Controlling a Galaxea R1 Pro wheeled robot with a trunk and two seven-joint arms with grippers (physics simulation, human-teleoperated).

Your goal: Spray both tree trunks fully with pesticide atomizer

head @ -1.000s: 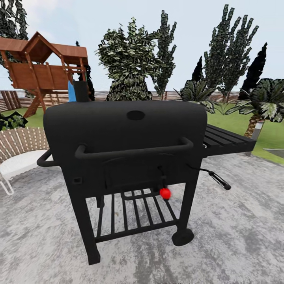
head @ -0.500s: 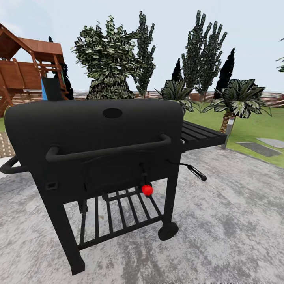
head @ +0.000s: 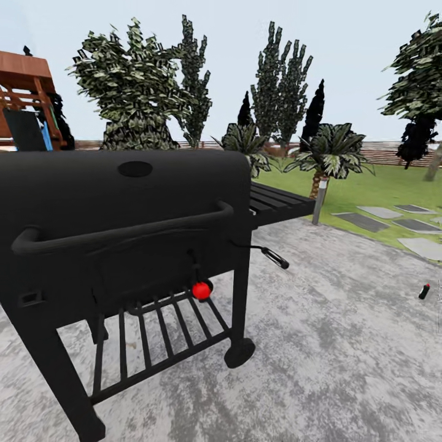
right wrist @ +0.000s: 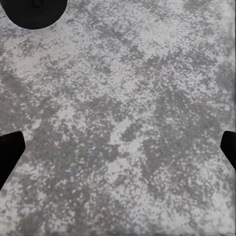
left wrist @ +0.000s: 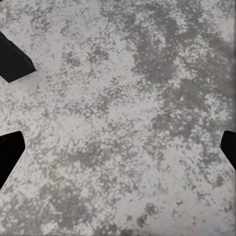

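Currently, from the head camera, you face a large black barbecue grill (head: 123,245) standing on a mottled grey paved floor (head: 344,356). A red knob (head: 201,290) hangs at its front, and a slatted side shelf (head: 279,202) sticks out toward the lawn (head: 368,184). The pesticide atomizer (head: 424,291), a tiny dark bottle with a red spot near its top, stands on the paving at the far right edge of this view, well apart from the grill. Beyond it lie stepping stones (head: 393,218), palm-like plants, dark conifers and a slatted fence (head: 380,153). No writing or brand can be read anywhere.

From the left wrist camera, the left pincer (left wrist: 120,147) hangs above bare paving; its dark fingertips (left wrist: 9,152) sit at opposite edges of the frame, spread wide, with nothing between them.

From the right wrist camera, the right pincer (right wrist: 118,147) is likewise wide apart and empty over paving, with a round dark wheel-like shape (right wrist: 34,11) beyond it.

You appear to be in the approach step, nothing yet picked up. Next you likely need to bring the base round to the bottle until it lies directly beneath a pincer.
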